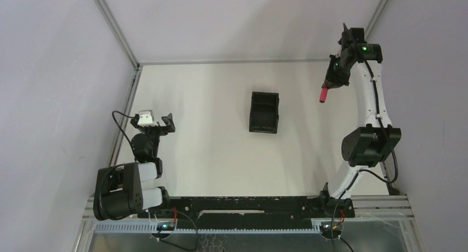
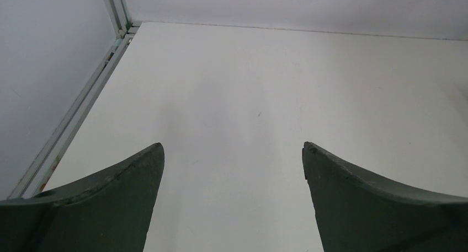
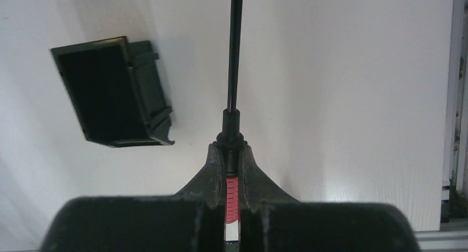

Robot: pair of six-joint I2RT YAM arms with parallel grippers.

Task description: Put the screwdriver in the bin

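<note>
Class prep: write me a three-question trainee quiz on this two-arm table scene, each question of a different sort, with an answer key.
1. True or false: the screwdriver lies inside the bin.
2. Fill the gap: the left gripper, over the table, holds nothing and is ____.
3. Choose one. The screwdriver is held by: A) the left gripper; B) the right gripper; C) nothing, it lies on the table.

Key: 1 false, it is held up to the right of the bin; 2 open; 3 B.
</note>
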